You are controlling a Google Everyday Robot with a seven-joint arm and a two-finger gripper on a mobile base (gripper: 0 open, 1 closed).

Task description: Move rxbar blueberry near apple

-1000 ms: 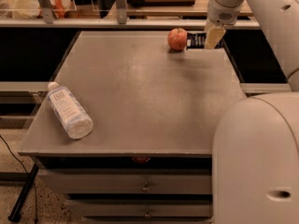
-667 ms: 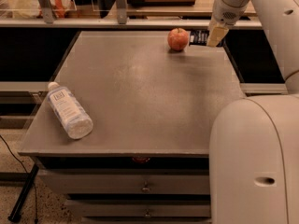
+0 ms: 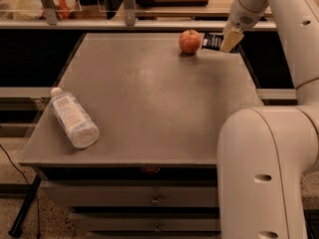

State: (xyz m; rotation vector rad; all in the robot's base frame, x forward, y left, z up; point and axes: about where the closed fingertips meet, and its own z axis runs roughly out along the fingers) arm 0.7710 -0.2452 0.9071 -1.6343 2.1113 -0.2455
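Observation:
The red-orange apple [image 3: 190, 41] sits at the far right of the grey table top [image 3: 149, 98]. The dark navy rxbar blueberry [image 3: 211, 41] is held above the table just right of the apple, almost touching it, near the table's far right corner. My gripper [image 3: 231, 39] hangs from the white arm at the bar's right end and covers that end.
A clear plastic bottle with a white label [image 3: 74, 117] lies on its side near the table's front left edge. A shelf with a rail and posts [image 3: 128, 6] runs behind the table. My white arm and base [image 3: 264, 168] fill the right foreground. Drawers sit below the table top.
The gripper has stayed at the bar's right end with only a slight shift to the right. The bar has shifted slightly with it; the apple and bottle have not moved.

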